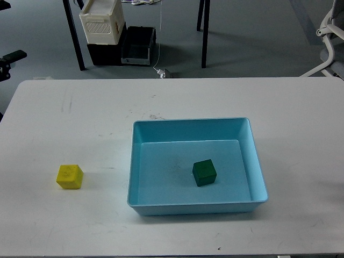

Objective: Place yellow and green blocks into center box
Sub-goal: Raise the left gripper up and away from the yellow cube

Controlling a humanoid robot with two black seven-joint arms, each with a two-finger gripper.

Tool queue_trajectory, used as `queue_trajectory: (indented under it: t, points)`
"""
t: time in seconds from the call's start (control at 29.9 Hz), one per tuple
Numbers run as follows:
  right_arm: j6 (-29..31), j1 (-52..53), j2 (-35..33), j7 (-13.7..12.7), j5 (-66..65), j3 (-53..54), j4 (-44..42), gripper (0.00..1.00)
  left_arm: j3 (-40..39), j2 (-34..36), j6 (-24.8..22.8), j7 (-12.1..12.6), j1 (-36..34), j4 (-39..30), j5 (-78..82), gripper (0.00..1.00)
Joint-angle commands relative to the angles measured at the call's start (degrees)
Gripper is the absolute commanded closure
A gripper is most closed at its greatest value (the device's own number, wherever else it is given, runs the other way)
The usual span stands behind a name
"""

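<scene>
A yellow block [70, 177] lies on the white table [177, 99] at the front left, to the left of the box. A dark green block [204, 172] lies inside the light blue box [256, 161] at the table's center, right of the middle of its floor. My left gripper [9, 30] shows only at the top left edge, above and beyond the table's far left corner. Its two dark fingertips [15, 55] stand far apart, open and empty, far from the yellow block. My right gripper is out of view.
Beyond the table's far edge, a white crate [102, 21] sits on black bins on the floor. Black table legs [204, 32] stand there too. A white chair base [328, 37] is at the top right.
</scene>
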Motion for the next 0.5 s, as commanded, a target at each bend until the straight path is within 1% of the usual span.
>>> queue_trajectory:
  t: [0.0, 0.07, 0.13, 0.17, 0.27, 0.3, 0.4, 0.47]
  points:
    - [0.0, -0.1, 0.2, 0.0, 0.0, 0.2, 0.1, 0.0, 2.1, 0.5, 0.0, 3.2, -1.6, -0.2, 5.4, 0.0]
    - [0.0, -0.1, 0.6, 0.0, 0.0, 0.2, 0.1, 0.0, 4.4, 0.3, 0.0, 5.4, -2.8, -0.4, 7.7, 0.0]
    - [0.0, -0.1, 0.8, 0.1, 0.0, 0.2, 0.1, 0.0, 8.0, 0.2, 0.0, 6.8, -4.0, -0.6, 8.0, 0.0]
    - [0.0, -0.1, 0.9, 0.1, 0.0, 0.1, 0.1, 0.0, 9.9, 0.3, 0.0, 7.8, -5.0, -1.0, 8.3, 0.0]
    - [0.0, -0.1, 1.1, 0.0, 0.0, -0.1, 0.1, 0.0, 15.2, 0.5, 0.0, 11.5, -10.2, -2.3, 9.5, 0.0]
    - [0.0, -0.1, 1.4, 0.1, 0.0, -0.2, 0.1, 0.0, 17.3, 0.5, 0.0, 12.2, -12.6, -2.4, 9.6, 0.0]
    - [0.0, -0.1, 2.4, 0.0, 0.0, -0.2, 0.1, 0.0, 23.1, 0.4, 0.0, 12.1, -20.2, -2.4, 9.5, 0.0]
    - [0.0, -0.1, 2.5, 0.1, 0.0, -0.2, 0.1, 0.0, 29.0, 0.1, 0.0, 12.2, -24.9, -2.4, 9.7, 0.0]
